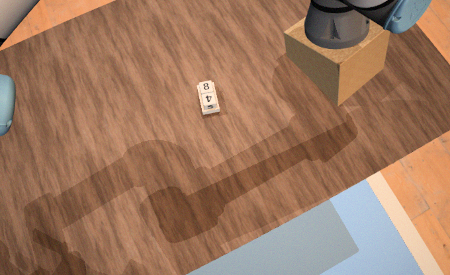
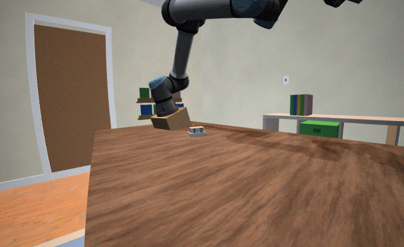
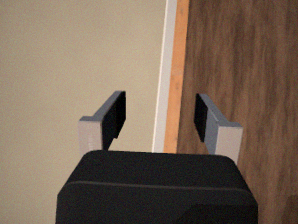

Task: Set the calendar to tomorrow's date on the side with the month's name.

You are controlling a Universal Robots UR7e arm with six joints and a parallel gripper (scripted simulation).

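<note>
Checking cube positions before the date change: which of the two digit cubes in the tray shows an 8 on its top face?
The cube at the tray's end nearer the arm's wooden pedestal; the other cube shows 4 on top.

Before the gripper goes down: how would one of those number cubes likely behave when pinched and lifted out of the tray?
Each cube looks rigid and flat-faced, so it should neither flex nor roll. It looks small and probably light. The neighbouring cube sits tight beside it in the shallow tray, so the wide-open gripper might nudge both.
</note>
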